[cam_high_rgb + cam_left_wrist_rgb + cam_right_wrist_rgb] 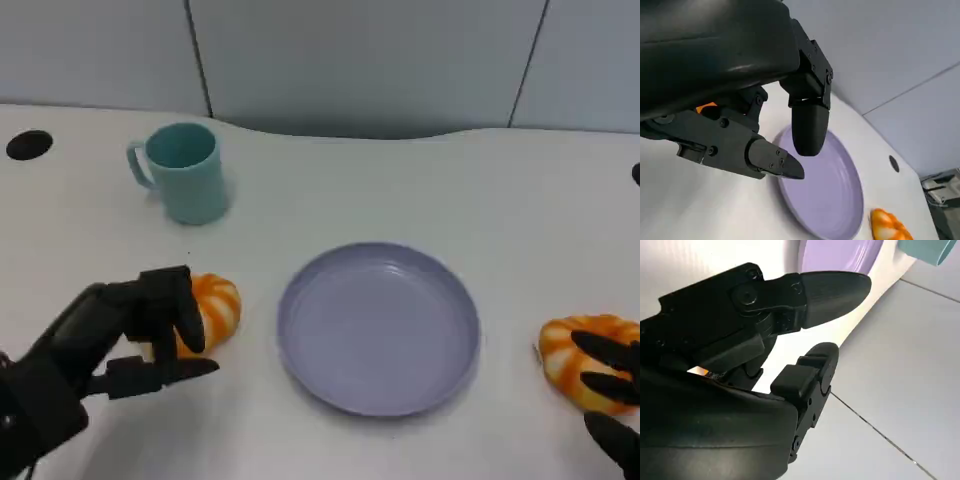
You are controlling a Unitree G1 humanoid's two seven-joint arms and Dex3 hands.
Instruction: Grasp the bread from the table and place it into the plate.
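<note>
Table (420,180) first, white, one of it, and everything else is placed from the one plate (378,326) near its middle. That plate is lilac, round and bare inside. One teal mug (183,171) stands upright beyond the plate, on the robot's left side, well apart from it. Two pieces of bread now, both orange and white. One bread roll (214,308) lies on the table just left of the plate; the other roll (578,356) lies on the table to the plate's right.

Left hand (150,330) is at the near roll: fingers (185,310) and thumb are nearly closed, held up off the table, though whether they truly clamp the roll I cannot tell. Right hand (610,385) has its fingertips (606,350) lying over the far roll's outer edge; grip or mere touch, I cannot tell.
</note>
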